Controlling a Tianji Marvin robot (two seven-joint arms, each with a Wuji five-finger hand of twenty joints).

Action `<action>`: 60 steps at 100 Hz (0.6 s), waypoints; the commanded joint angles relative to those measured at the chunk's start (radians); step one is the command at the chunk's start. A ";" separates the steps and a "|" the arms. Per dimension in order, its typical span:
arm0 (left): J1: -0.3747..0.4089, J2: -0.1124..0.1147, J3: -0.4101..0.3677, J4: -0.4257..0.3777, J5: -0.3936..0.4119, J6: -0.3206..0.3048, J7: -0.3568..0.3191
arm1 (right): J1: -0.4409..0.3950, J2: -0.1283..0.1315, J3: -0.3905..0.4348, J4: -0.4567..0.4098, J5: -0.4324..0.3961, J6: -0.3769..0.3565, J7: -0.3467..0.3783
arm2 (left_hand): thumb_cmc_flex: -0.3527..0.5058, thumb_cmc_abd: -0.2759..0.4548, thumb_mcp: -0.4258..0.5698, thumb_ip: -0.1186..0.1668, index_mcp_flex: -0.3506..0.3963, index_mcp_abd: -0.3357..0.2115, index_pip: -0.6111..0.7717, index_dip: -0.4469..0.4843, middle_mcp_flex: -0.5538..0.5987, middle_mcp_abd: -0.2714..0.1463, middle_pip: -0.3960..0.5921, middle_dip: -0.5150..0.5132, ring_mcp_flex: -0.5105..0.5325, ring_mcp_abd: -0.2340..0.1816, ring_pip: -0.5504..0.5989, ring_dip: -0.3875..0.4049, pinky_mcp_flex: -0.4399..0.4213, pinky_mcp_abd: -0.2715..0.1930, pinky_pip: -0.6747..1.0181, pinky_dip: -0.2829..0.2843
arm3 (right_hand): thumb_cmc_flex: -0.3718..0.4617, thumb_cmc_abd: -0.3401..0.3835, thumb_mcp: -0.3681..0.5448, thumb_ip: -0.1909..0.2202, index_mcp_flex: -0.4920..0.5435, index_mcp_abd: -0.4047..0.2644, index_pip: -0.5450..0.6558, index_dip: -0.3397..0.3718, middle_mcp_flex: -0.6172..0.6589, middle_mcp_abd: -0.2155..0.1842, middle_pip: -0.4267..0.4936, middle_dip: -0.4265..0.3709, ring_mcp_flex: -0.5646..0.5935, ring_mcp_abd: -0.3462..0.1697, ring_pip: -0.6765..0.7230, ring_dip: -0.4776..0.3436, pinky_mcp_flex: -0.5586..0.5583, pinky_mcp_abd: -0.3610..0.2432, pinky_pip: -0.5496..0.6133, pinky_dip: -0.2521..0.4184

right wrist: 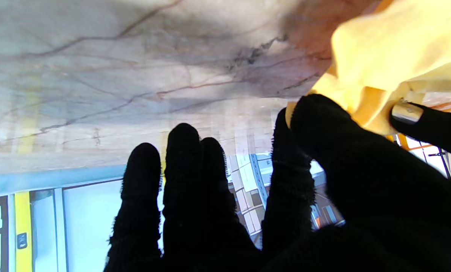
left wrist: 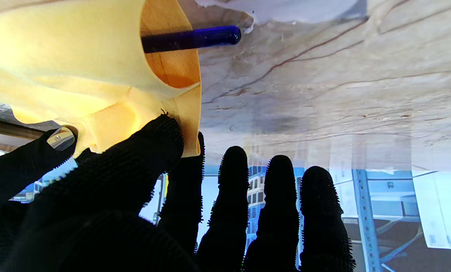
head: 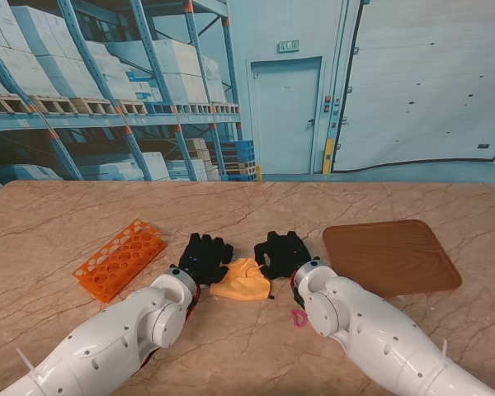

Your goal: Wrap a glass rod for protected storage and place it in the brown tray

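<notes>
A yellow cloth (head: 242,279) lies bunched on the marble table between my two black-gloved hands. The left wrist view shows the cloth (left wrist: 78,68) folded over a dark blue glass rod (left wrist: 195,37), one end of which pokes out of the fold. My left hand (head: 203,257) pinches the cloth's left edge between thumb (left wrist: 161,132) and forefinger, the other fingers held straight. My right hand (head: 282,252) pinches the cloth's (right wrist: 391,53) right edge with its thumb (right wrist: 323,121) the same way. The brown tray (head: 391,256) sits to the right of my right hand.
An orange test-tube rack (head: 120,258) lies at the left, close to my left forearm. A small pink object (head: 298,318) rests on the table beside my right wrist. The marble table (head: 247,206) stretches on beyond the hands.
</notes>
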 commanded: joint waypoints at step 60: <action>0.103 0.025 -0.099 -0.112 0.061 -0.074 -0.022 | -0.083 0.042 0.088 -0.105 -0.106 -0.116 0.028 | 0.010 -0.041 0.092 -0.015 0.053 0.022 0.011 -0.019 0.044 -0.012 0.006 0.047 0.013 -0.012 0.013 -0.007 -0.001 -0.010 0.039 0.007 | 0.040 0.042 0.006 -0.001 0.011 -0.018 -0.001 0.007 0.014 -0.001 0.002 -0.005 0.001 0.000 0.008 -0.010 -0.014 -0.003 0.006 0.008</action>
